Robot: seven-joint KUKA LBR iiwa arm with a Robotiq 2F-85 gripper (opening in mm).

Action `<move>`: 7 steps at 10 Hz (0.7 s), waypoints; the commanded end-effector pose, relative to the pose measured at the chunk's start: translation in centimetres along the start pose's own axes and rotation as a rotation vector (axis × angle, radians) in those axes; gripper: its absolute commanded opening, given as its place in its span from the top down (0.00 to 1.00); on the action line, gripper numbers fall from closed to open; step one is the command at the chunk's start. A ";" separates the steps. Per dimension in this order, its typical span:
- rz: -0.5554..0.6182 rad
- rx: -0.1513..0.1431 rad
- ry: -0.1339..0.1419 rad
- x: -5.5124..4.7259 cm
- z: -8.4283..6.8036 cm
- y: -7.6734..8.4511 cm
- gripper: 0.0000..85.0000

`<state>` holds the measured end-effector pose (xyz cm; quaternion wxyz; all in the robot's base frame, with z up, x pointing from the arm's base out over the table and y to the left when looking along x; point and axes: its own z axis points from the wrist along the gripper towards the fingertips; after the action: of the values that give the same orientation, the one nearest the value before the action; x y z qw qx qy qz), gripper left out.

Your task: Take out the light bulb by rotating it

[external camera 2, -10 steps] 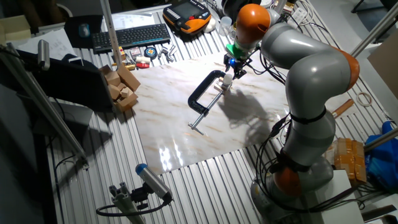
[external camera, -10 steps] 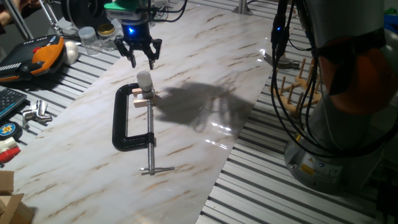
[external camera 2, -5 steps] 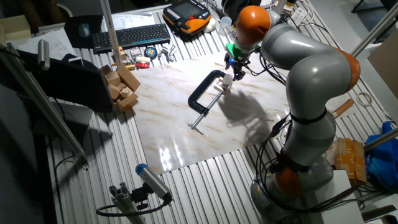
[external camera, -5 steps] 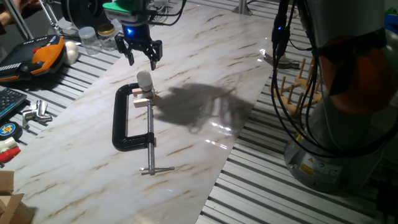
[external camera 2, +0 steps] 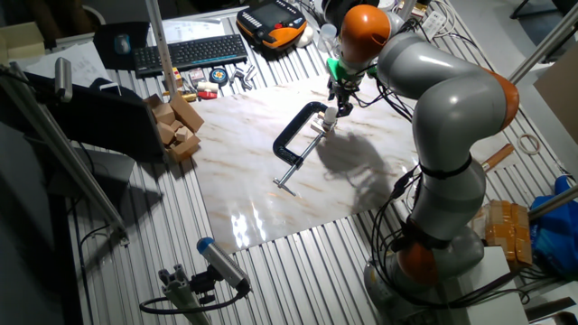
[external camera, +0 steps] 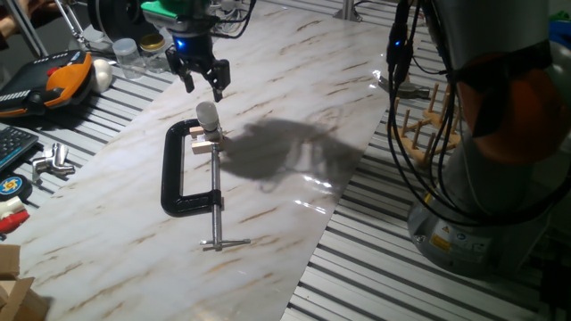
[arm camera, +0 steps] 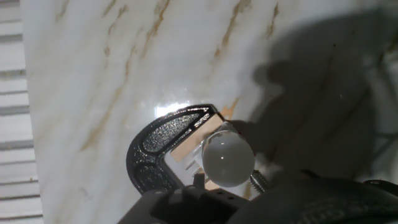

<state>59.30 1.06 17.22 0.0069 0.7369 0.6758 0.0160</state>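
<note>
Light bulb (external camera: 207,116) stands upright on a small wooden block (external camera: 204,143) clamped in a black C-clamp (external camera: 181,174), on the marble board (external camera: 277,107). It sits below the jaws, apart from them, untouched. Gripper (external camera: 202,82) hangs above the bulb, jaws spread open, empty. In the hand view the bulb (arm camera: 227,160) lies low of centre.

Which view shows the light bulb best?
The hand view: the light bulb is seen from above, beside the black clamp. One fixed view shows it small under the open gripper; the other shows only a tiny speck.
</note>
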 end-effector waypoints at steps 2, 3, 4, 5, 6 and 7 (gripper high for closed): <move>0.451 0.000 -0.020 0.0 0.0 0.0 0.20; 0.463 0.004 -0.020 0.0 0.0 0.0 0.20; 0.473 0.004 -0.018 0.0 0.0 0.0 0.20; 0.490 0.003 -0.012 0.0 0.0 0.0 0.20; 0.499 0.002 -0.010 0.0 0.1 0.0 0.20; 0.508 0.000 -0.024 0.0 0.0 -0.1 0.20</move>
<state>59.24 1.04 17.22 0.0089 0.8137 0.5811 0.0093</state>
